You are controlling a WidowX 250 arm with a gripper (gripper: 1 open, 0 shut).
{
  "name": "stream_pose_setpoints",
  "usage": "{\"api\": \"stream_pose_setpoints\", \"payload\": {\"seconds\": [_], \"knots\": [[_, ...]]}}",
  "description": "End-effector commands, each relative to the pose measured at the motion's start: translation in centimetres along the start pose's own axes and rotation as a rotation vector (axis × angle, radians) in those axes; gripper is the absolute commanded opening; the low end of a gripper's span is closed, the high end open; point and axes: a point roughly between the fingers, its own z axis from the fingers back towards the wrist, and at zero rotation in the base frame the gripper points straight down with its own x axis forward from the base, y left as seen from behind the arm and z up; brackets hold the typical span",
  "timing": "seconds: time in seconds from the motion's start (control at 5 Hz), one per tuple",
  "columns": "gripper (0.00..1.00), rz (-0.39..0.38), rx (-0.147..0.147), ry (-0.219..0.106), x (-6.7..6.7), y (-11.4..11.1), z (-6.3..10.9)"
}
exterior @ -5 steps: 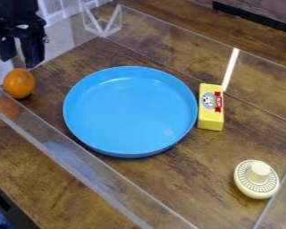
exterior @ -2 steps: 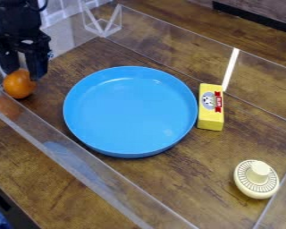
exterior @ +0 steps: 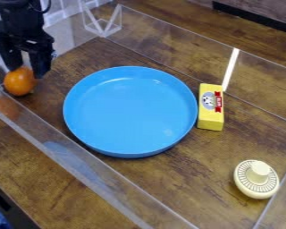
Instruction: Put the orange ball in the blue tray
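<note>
The orange ball (exterior: 18, 82) rests on the wooden table at the far left, outside the blue tray (exterior: 131, 109). My black gripper (exterior: 26, 66) points straight down just above and behind the ball. Its jaws are open, one finger on each side of the ball's top, and nothing is held. The fingers hide a little of the ball's upper edge. I cannot tell whether they touch it. The blue tray lies in the middle of the table with nothing in it.
A yellow box (exterior: 210, 106) stands just right of the tray. A cream ridged disc (exterior: 256, 178) lies at the front right. Clear plastic walls (exterior: 62, 152) border the table on the left and at the back.
</note>
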Motion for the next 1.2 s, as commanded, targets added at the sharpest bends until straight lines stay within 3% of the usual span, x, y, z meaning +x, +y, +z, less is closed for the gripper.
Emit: {"api": "stream_pose_setpoints", "payload": {"seconds": [0.0, 0.6, 0.8, 1.0], "knots": [[1.00, -0.018, -0.001, 0.002, 0.1, -0.9, -0.4], [1.00, -0.024, 0.001, 0.015, 0.3, -1.1, -2.0], [0.00, -0.028, -0.004, 0.015, 0.3, -1.4, -2.1], [0.00, -0.028, -0.010, 0.014, 0.4, -1.4, -2.2]]}}
